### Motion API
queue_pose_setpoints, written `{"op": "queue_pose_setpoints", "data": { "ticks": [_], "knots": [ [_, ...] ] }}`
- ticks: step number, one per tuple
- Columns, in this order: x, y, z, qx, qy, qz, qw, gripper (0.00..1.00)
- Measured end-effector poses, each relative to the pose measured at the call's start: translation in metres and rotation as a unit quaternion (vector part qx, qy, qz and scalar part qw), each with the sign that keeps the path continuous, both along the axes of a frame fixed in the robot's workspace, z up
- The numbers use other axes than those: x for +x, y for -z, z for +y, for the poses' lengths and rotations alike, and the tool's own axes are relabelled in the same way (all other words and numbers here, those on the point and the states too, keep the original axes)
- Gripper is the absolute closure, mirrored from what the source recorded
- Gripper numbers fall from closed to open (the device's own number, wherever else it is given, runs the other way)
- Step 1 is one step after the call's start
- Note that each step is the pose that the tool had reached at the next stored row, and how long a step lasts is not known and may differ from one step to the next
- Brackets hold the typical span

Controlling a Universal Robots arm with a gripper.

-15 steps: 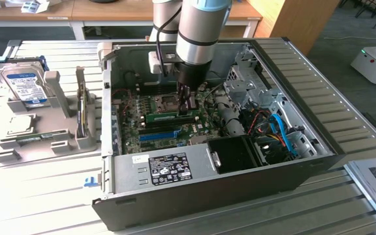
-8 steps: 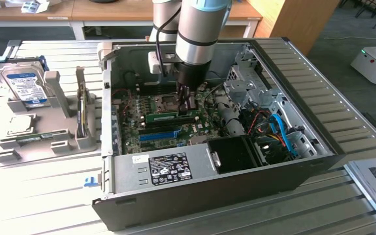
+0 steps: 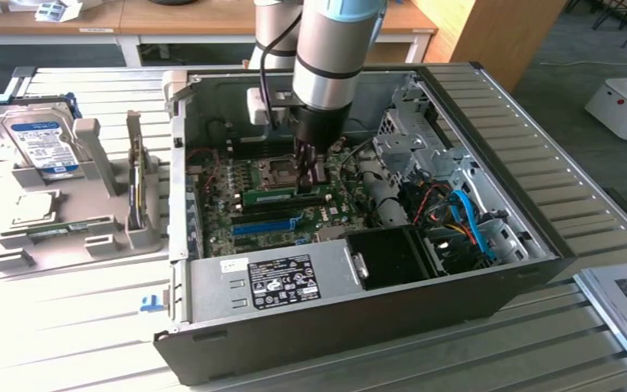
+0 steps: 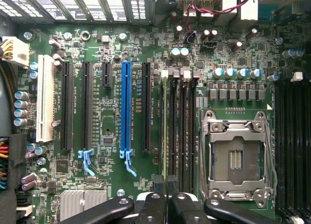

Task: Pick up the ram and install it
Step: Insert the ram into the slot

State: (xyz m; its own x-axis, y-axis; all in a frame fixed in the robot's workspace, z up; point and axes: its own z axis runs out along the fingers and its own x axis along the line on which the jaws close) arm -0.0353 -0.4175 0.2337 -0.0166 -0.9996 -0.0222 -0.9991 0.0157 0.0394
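Inside the open dark-grey metal computer case [image 3: 325, 335], we see the black two-fingered gripper [image 3: 313, 180] hanging low over the green motherboard [image 4: 146, 44]. Its fingers [image 4: 156, 185] are pinched almost together on the long, narrow green ram stick [image 3: 270, 196]. The stick stands on edge along a black memory slot, between the long blue expansion slot [image 3: 261, 226] and the silver processor socket [image 3: 272, 170]. We cannot tell whether it is fully seated.

Bright, even light; soft shadows
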Motion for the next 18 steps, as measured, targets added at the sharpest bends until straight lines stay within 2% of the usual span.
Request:
{"op": "queue_pose_setpoints", "data": {
  "ticks": [18],
  "knots": [
    [0.0000,0.0010,0.0015,0.0000,0.000,0.0000,1.0000,0.88]
  ]
}}
